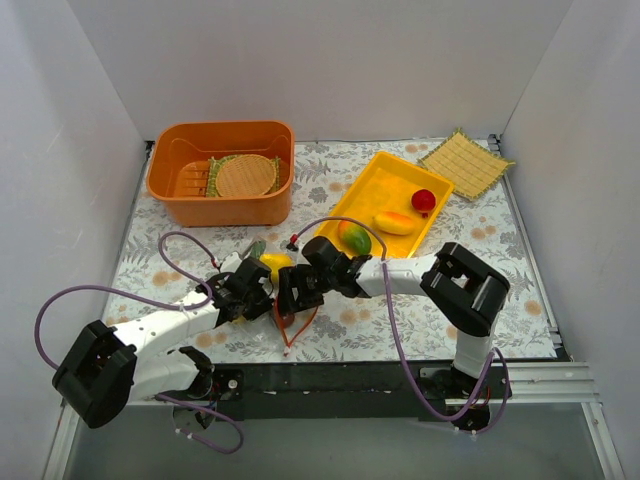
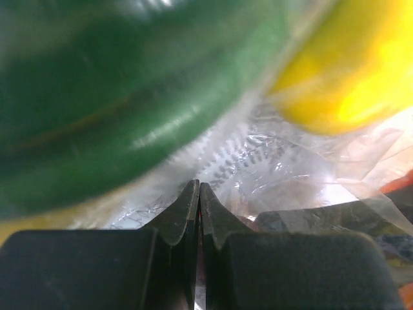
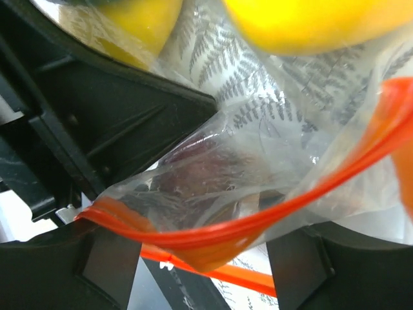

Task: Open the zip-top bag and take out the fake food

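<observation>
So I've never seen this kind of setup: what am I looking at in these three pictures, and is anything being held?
Two robot arms sit at the near edge of a floral-covered table. The overhead picture shows both; the others come from a camera on each wrist. The left end effector is shut, pinching clear plastic of the zip-top bag. The right end effector is at the bag's orange zip strip, which passes between its fingers; whether they grip it I cannot tell. Green and yellow fake food is in the bag. More pieces lie in the yellow tray; an orange tub stands behind.
</observation>
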Controlling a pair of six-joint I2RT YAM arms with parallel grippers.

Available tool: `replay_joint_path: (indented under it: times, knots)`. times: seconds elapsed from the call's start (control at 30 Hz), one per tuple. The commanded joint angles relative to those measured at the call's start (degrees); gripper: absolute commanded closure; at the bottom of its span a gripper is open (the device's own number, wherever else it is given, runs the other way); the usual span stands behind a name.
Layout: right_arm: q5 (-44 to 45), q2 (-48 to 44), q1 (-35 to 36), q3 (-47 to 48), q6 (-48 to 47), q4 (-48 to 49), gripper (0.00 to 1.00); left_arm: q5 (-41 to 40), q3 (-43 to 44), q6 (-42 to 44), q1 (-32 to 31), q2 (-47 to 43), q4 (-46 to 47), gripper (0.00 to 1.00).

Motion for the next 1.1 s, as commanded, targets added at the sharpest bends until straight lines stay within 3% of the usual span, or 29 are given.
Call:
replay_joint_path:
  times: [0.0,0.2,0.4,0.9,1.0,1.07]
  knots:
    - [0.6,1.2,0.8,2.3,-3.5,-4.0,0.24,0.2,-1.6,-2.4,-0.8,-0.8,1.4,1.00]
    - [0.9,0.0,1.8,1.2,-5.3,-3.9,0.19,-0.3,-1.8,-2.3,-0.9,-0.8,2.0,1.00]
    - [1.1,0.2,1.8,0.5,-4.8,-4.5,0.30,-0.7,-1.3,-1.9,-0.9,-0.5,2.0,1.00]
    - [3.4,-2.0,2.9,-1.8,-10.3,-10.5,0.24,-2.4,-0.4,-1.1,-0.8,-0.1,1.3,1.00]
    - [4.3,-2.9,2.7,-2.1,-10.2,-10.9,0.35,-2.5,-0.3,-0.9,-0.8,0.0,1.3,1.00]
    - [5.4,-3.6,2.7,-1.8,-10.2,-11.8,0.59,-2.6,-0.2,-1.0,-0.8,-0.1,1.0,1.00]
